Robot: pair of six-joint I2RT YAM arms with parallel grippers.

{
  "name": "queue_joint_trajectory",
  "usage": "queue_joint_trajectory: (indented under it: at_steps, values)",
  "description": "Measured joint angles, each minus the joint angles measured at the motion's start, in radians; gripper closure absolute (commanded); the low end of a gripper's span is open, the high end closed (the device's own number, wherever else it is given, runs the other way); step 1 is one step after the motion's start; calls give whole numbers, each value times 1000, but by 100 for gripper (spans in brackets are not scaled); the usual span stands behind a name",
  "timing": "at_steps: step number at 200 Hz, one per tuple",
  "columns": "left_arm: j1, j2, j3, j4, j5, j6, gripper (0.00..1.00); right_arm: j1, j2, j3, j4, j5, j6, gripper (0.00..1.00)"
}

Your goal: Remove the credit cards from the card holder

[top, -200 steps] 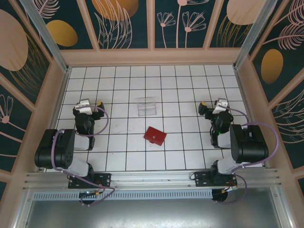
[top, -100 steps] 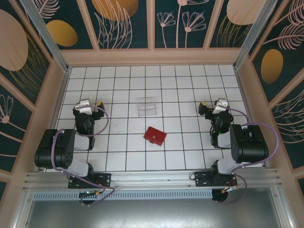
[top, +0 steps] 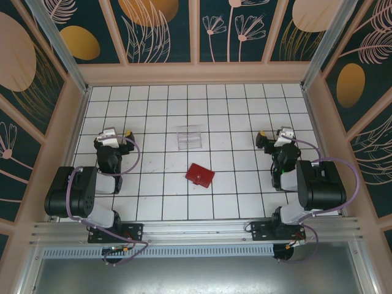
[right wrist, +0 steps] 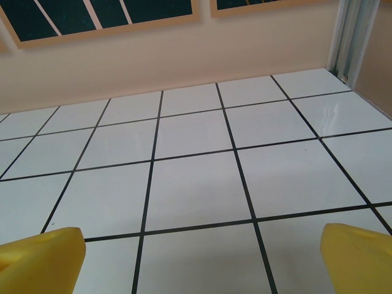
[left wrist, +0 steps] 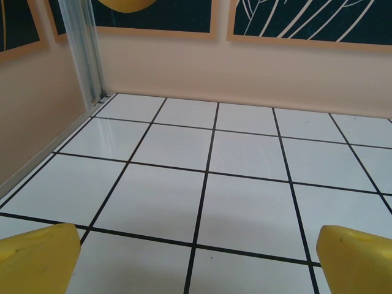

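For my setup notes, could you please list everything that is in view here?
card holder: one, red, on the table near its middle.
clear plastic box: one, transparent, on the table beyond the card holder, apart from it.
table: one, white tiles with black lines, walled on three sides.
wall panels: several, teal with orange plant shapes, around the table.
left arm: one, black, near-left edge; jaws open, yellow tips, over bare tiles.
right arm: one, black, near-right edge; jaws open, yellow tips, over bare tiles.
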Motion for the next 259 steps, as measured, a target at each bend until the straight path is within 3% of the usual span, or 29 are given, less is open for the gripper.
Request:
queue_joint_trajectory:
  at_steps: [181,224,259]
  values:
    - [0,0,0,0,0,0,2,0,0,0,-2,0,0,1]
    - [0,-23,23,-45,0,0,2,3,-35,80,-146,4,-3,1]
    - [0,-27,30,-45,3,0,1,14,-54,60,-134,12,-7,1]
